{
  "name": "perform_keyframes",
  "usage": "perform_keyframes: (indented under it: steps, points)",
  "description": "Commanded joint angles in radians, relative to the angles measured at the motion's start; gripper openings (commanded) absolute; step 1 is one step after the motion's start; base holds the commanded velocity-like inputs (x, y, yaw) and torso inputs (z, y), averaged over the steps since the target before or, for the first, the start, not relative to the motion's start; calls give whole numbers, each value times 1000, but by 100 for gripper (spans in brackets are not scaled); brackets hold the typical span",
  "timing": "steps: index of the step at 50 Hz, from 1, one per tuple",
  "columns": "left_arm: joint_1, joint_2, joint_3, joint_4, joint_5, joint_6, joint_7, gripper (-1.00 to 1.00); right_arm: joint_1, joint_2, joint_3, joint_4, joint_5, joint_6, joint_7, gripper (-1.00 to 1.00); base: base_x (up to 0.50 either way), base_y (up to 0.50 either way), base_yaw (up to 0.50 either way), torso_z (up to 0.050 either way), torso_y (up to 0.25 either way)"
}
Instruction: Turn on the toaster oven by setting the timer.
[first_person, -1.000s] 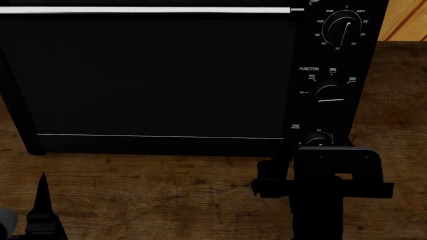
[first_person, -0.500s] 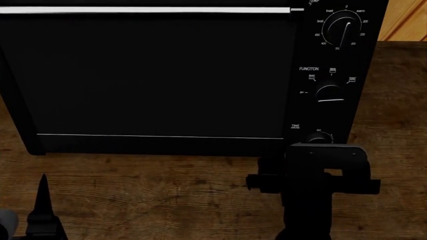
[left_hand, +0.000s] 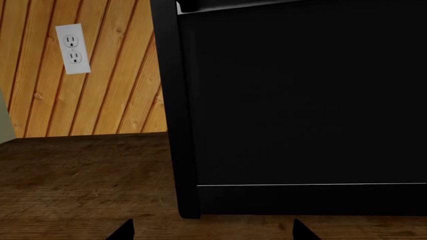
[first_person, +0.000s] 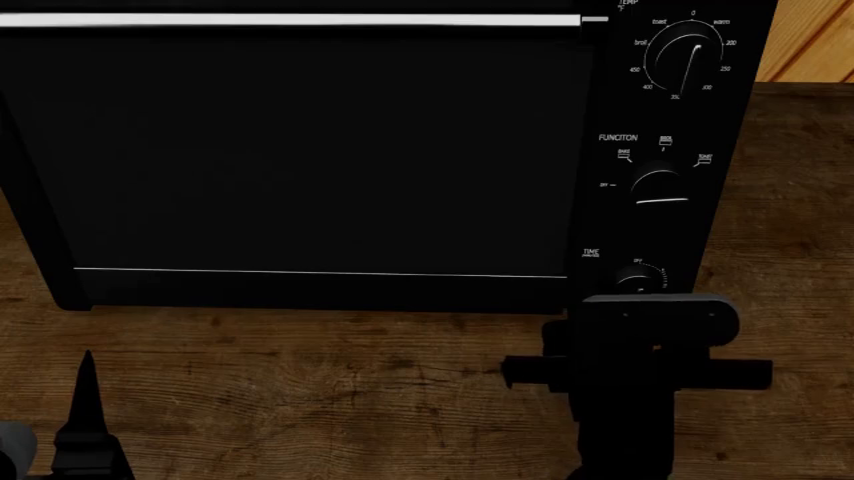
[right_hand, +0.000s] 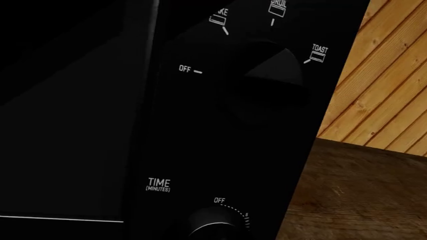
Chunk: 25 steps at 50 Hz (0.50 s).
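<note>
The toaster oven is a large black box with a dark glass door, standing on the wooden table. Its knob column is at the right: the temperature knob, the FUNCTION knob and the timer at the bottom. My right gripper sits directly in front of and just below the timer; its fingers are hidden behind the wrist. In the right wrist view the timer is close at the frame edge, pointer near OFF. My left gripper is open and empty near the oven's lower left corner.
The wooden table extends in front of the oven. A wood-plank wall with a white outlet stands behind the oven's left side. The plank wall also shows at the right.
My right gripper shifted left and slightly up, then settled a little lower and to the right, uncovering slightly more of the timer. The left arm has hardly moved.
</note>
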Motion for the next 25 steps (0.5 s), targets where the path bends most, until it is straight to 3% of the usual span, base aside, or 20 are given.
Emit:
perform_keyframes:
  steps: [1, 25]
  points:
    - [1, -4, 3, 0, -5, 1, -6, 100, 17, 35, 23, -31, 119, 14, -29, -100, 0, -3, 0, 0, 0]
    - [2, -14, 7, 5, -16, 3, -18, 100, -11, -20, 215, -62, 397, 59, -60, -100, 1, -1, 0, 0, 0]
